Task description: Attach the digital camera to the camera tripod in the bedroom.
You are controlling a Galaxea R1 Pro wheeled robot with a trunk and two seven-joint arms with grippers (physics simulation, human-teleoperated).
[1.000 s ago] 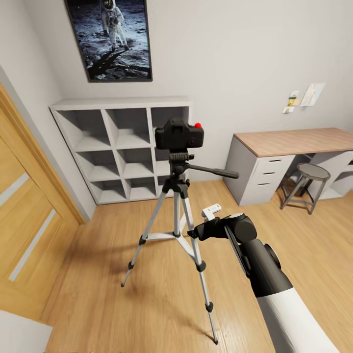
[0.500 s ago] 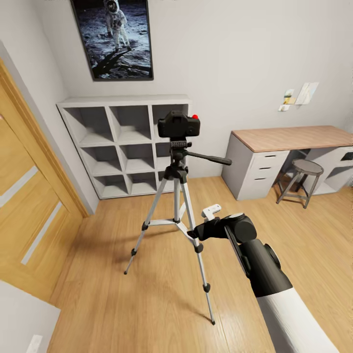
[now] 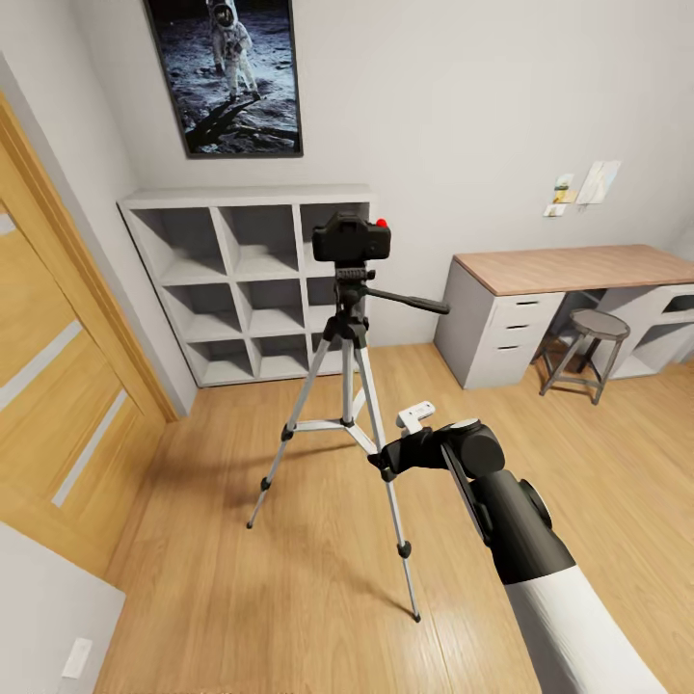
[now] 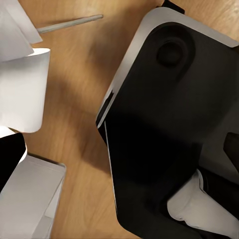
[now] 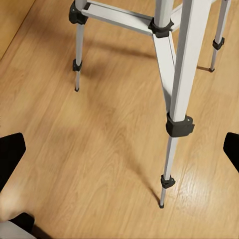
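Small black boxy camera point(image 3: 352, 239) seated atop silver-legged tripod point(image 3: 348, 386); top-heavy, tippy, grip camera body only; right hand point(image 3: 397, 445) open, empty; left hand state unclear

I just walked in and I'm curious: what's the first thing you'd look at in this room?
The tripod stands in the middle of the wood floor with the black camera sitting on its head, red button up. Behind it is a grey cube shelf against the wall, and above that hangs an astronaut poster. The robot's right arm reaches in from the lower right, its pincer near the tripod's front leg.
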